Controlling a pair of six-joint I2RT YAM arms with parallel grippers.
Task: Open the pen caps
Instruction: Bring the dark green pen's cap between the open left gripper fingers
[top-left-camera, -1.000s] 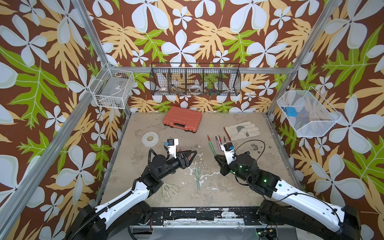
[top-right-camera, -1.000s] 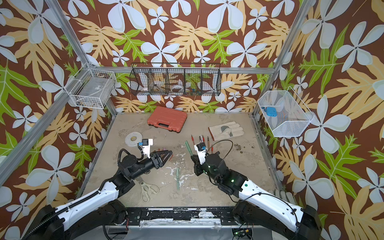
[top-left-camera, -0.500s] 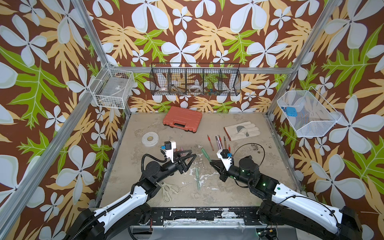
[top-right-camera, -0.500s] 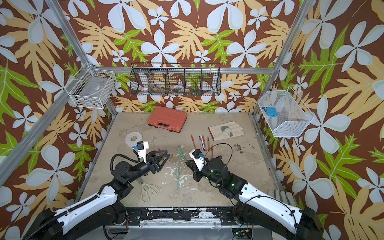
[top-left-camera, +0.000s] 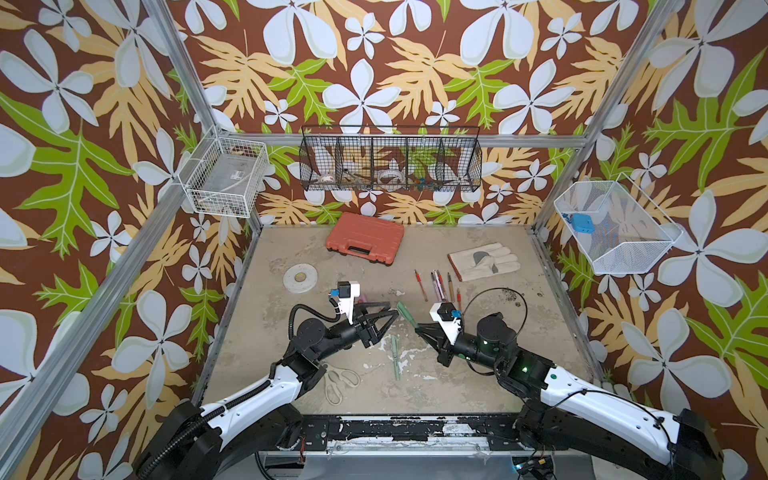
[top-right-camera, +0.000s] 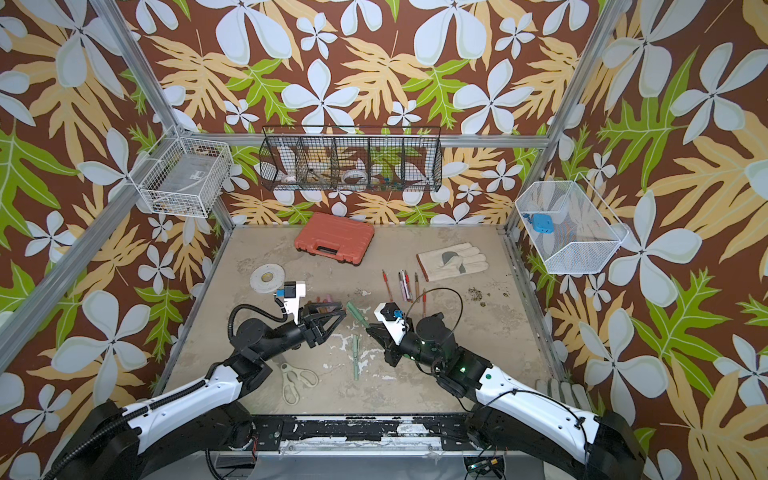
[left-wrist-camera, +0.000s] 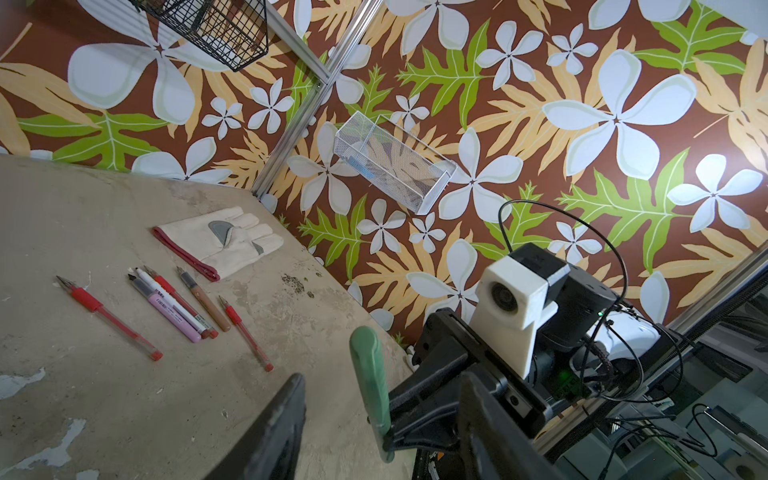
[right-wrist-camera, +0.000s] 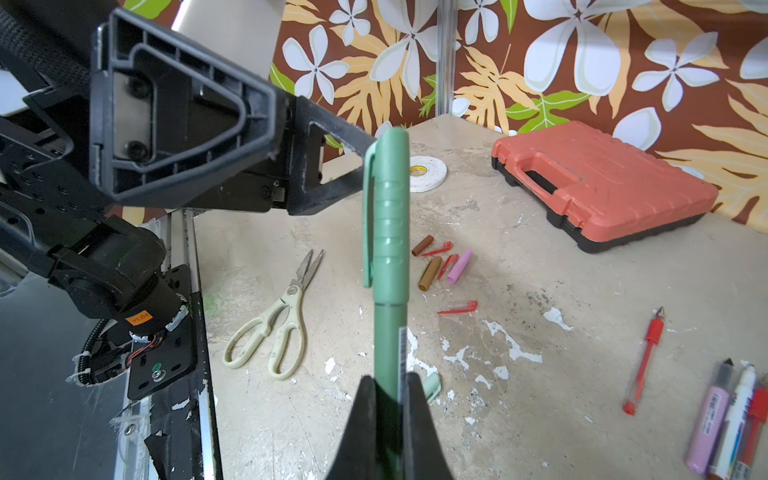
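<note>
Right claw (right-wrist-camera: 389, 383) pinching green pen (right-wrist-camera: 386, 340) aloft over table (top-left-camera: 478, 374) centre; cap (right-wrist-camera: 390, 208) sits just off spread left claw's tips. Risk: off-centre squeeze snags clip (right-wrist-camera: 367, 216), so pen twists or slips loose.

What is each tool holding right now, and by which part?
Right tool grips the green pen by its barrel, cap end free. Left tool is open at the cap, holding nothing.
</note>
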